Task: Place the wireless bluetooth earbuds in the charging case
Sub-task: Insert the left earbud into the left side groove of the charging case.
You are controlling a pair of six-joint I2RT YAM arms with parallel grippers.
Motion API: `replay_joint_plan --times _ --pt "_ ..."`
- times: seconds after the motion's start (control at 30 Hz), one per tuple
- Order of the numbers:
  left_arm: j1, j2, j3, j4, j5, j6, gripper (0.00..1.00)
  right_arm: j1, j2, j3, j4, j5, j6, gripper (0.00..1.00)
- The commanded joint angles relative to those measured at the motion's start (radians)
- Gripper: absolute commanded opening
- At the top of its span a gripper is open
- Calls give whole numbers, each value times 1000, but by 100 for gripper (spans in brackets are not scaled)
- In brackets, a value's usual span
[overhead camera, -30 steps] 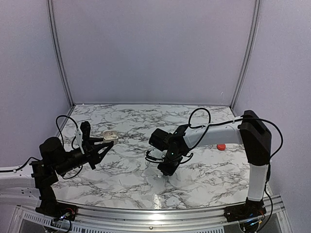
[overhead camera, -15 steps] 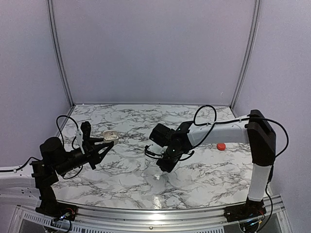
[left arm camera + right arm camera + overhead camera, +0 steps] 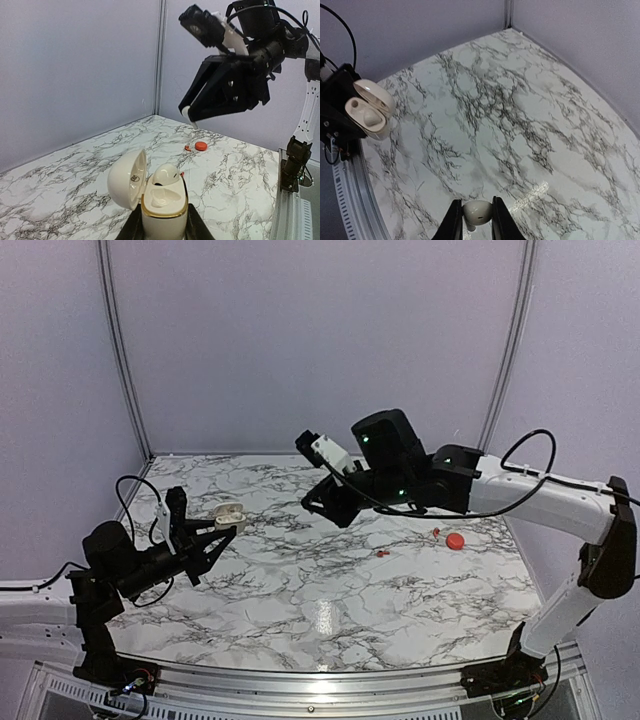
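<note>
Well right of the open charging case (image 3: 159,199) clamped in the left gripper (image 3: 162,229), the right gripper (image 3: 473,220) is holding an earbud (image 3: 477,211) aloft.

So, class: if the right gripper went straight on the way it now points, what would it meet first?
Most likely the marble table, judging by its wrist view; the open charging case is off to one side. Depth is unclear.

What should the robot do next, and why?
Probably carry the right gripper toward the case: it pinches a white earbud in mid-air, well away from the open case that the left gripper holds up, with one bud seated and a slot seemingly free.
</note>
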Motion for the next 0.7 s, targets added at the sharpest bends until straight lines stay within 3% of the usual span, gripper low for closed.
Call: replay_joint_plan --times 0.0,0.43,0.67 --pt "6 3 5 130 31 30 0 22 -72 31 206 -87 21 13" --pt "4 3 1 244 154 128 0 199 -34 47 533 -67 -11 13" --pt "5 18 10 266 147 131 0 255 57 124 545 -20 -21 12"
